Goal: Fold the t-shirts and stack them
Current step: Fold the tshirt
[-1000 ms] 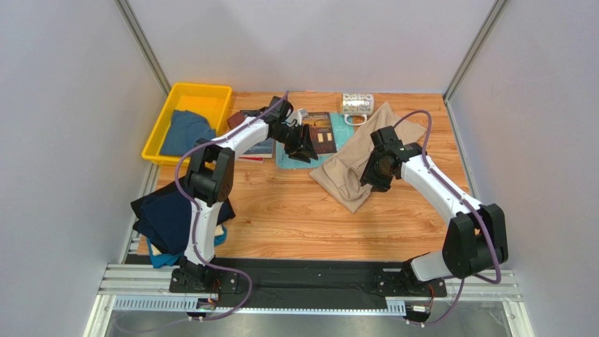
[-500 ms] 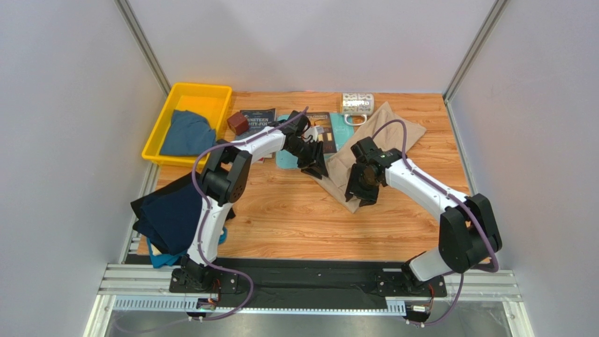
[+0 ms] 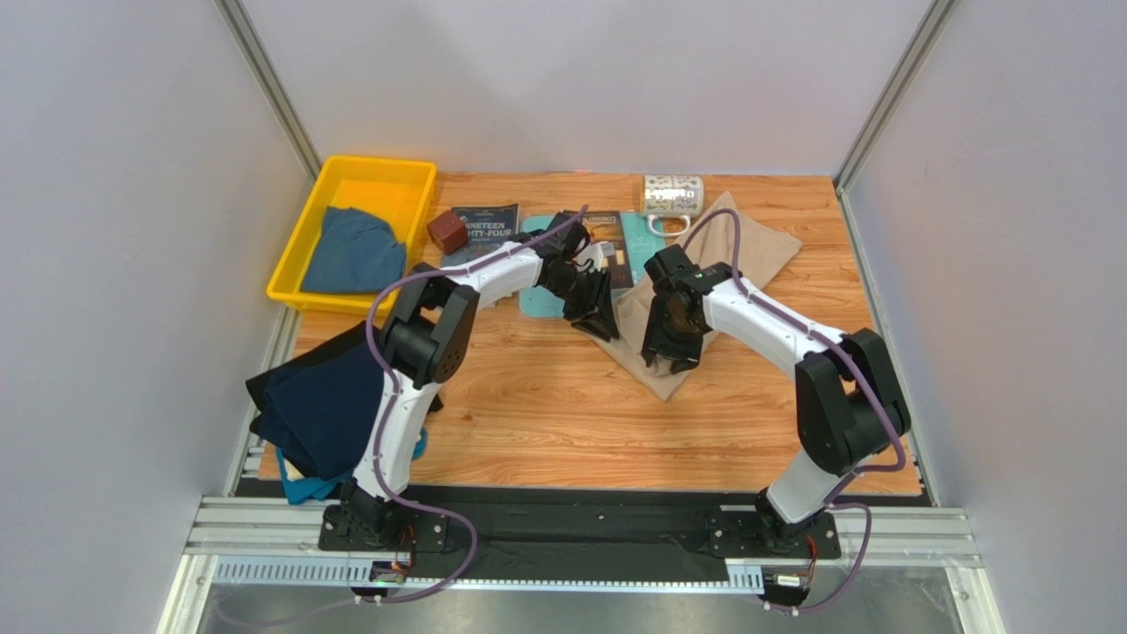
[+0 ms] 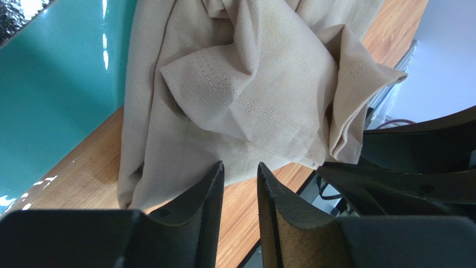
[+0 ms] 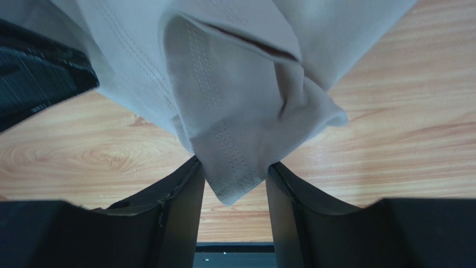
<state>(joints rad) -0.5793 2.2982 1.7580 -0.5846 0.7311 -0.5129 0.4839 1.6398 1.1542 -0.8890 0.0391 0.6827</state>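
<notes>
A beige t-shirt (image 3: 734, 251) lies crumpled at the back right of the table. My left gripper (image 3: 598, 312) is at its left edge. In the left wrist view its jaws (image 4: 240, 167) stand a little apart, with bare wood between them and the shirt's hem (image 4: 262, 111) just past the tips. My right gripper (image 3: 666, 346) hovers over the shirt's near end. It is open, and a stitched corner (image 5: 232, 167) of the shirt lies between its fingers. A dusty blue shirt (image 3: 347, 251) sits in the yellow bin (image 3: 307, 218). A navy shirt (image 3: 318, 403) covers a teal one (image 3: 307, 489) at the left edge.
A light-teal board (image 3: 638, 238) lies under the beige shirt's left side, with books (image 3: 479, 225) and a small brown block (image 3: 449, 233) next to it. A patterned mug (image 3: 673, 196) lies on its side at the back edge. Grey walls enclose the table.
My left gripper swung right from the board to the beige shirt's edge, and its jaws narrowed. My right gripper slid left along the shirt toward the left gripper.
</notes>
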